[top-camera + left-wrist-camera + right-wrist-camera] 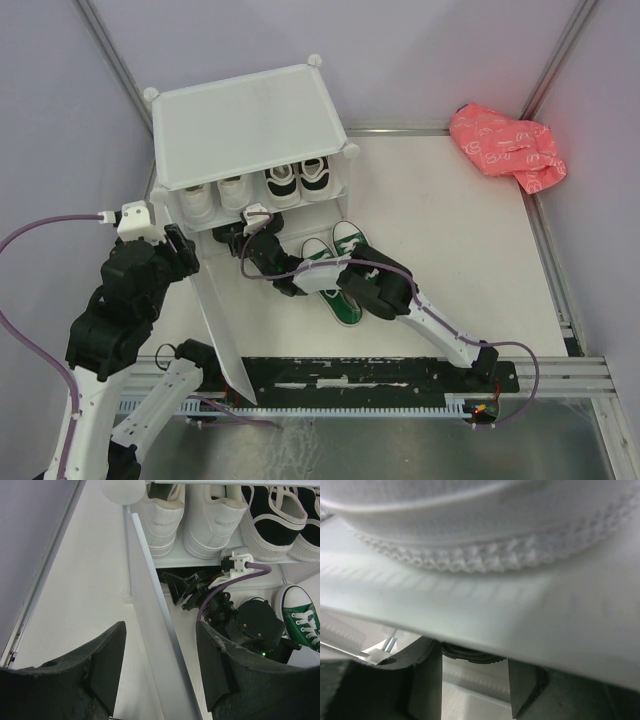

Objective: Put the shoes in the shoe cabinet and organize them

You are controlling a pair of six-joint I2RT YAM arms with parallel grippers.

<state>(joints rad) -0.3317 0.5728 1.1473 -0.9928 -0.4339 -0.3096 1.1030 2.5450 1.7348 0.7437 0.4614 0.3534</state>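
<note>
Cabinet: one, white plastic, at the far left of the table. Its door is swung open towards the arms.

Upper shelf, four shoes in a row, heels outward:
- White sneakers: two, on the left.
- Black sneakers with white soles: two, on the right.

Green sneakers with white soles: two, side by side on the table just in front of the cabinet, one toe towards it, the other away from it, partly covered by the right arm.

Pink bag: one, crumpled, at the far right corner, well apart from the shoes.

Left gripper: one. Its jaws stand apart astride the door's edge, with a gap showing on the left side.

Right gripper: one, reaching into the lower compartment under the shelf. Its fingers are apart, with a dark rounded thing between their tips. Whether they clamp it cannot be told, but it looks like a black shoe.
</note>
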